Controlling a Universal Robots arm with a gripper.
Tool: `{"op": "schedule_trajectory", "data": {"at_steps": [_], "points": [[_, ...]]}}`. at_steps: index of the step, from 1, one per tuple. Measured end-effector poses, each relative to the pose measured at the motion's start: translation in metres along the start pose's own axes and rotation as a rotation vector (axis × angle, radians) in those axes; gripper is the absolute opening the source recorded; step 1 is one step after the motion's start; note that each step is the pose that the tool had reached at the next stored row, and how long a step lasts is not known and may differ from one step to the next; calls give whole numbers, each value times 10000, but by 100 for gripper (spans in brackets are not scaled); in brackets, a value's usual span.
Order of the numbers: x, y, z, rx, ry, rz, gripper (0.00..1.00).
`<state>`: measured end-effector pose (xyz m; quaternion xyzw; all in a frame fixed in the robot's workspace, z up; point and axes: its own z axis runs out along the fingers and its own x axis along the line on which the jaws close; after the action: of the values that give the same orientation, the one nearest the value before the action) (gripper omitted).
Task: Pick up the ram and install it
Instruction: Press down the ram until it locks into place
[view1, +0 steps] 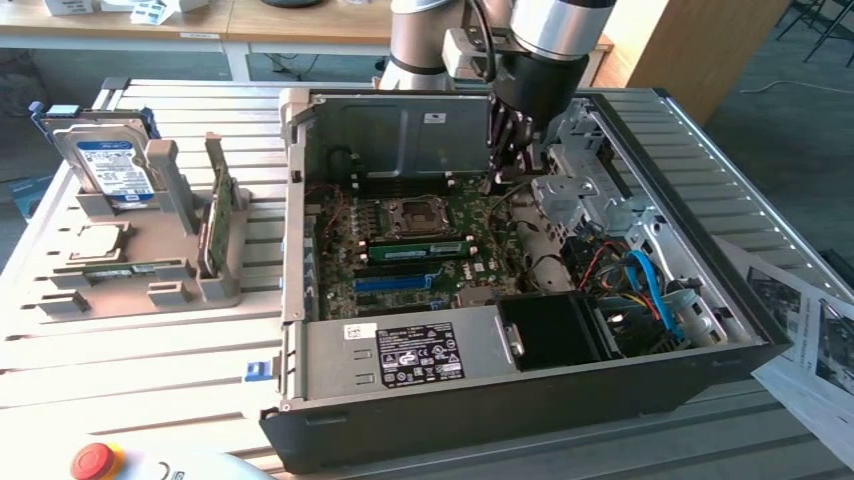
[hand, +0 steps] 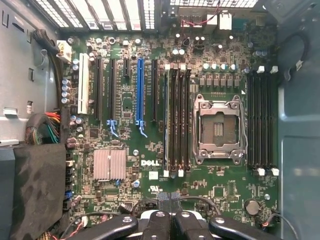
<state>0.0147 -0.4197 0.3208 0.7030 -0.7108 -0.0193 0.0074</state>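
Note:
A green ram stick (view1: 416, 250) stands on edge in a memory slot of the motherboard (view1: 461, 275), just in front of the empty processor socket (view1: 407, 212). Its thin edge (hand: 166, 120) shows in the wrist view beside the black empty slots (hand: 182, 120). Another thin green board (view1: 218, 215) stands upright in the grey holder (view1: 160, 290) at the exterior view's left. My gripper (view1: 511, 165) hangs inside the open computer case (view1: 534, 395), above the rear of the motherboard. Its fingers (hand: 157, 225) are shut together and hold nothing.
The holder also carries a blue-labelled hard drive (view1: 110, 170) and a square silver chip (view1: 96, 240). Inside the case are a metal drive cage (view1: 587, 190), loose blue and coloured cables (view1: 654, 290) and the power supply (view1: 414, 355). A red button (view1: 94, 460) sits at the front edge.

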Motion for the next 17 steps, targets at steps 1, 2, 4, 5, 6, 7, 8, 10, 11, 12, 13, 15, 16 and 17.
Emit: {"op": "schedule_trajectory", "data": {"at_steps": [1, 2, 4, 5, 6, 7, 8, 10, 11, 12, 13, 15, 16, 17], "points": [[0, 0, 7, 0, 0, 0, 11], [0, -1, 14, 0, 0, 0, 11], [1, -1, 29, 0, 0, 0, 11], [1, -2, 37, 0, 0, -1, 11], [1, -2, 46, 0, 0, 0, 11], [1, -2, 54, 0, 0, 0, 11], [1, -2, 61, 0, 0, 0, 11], [1, -3, 77, 0, 0, 0, 11], [1, -3, 84, 0, 0, 0, 11], [1, -4, 93, 0, 0, 0, 11], [2, -4, 101, 0, 0, 0, 11], [2, -5, 120, 0, 0, -1, 11], [2, -5, 130, 0, 0, -1, 11], [2, -5, 139, -1, 0, -1, 11]]}}
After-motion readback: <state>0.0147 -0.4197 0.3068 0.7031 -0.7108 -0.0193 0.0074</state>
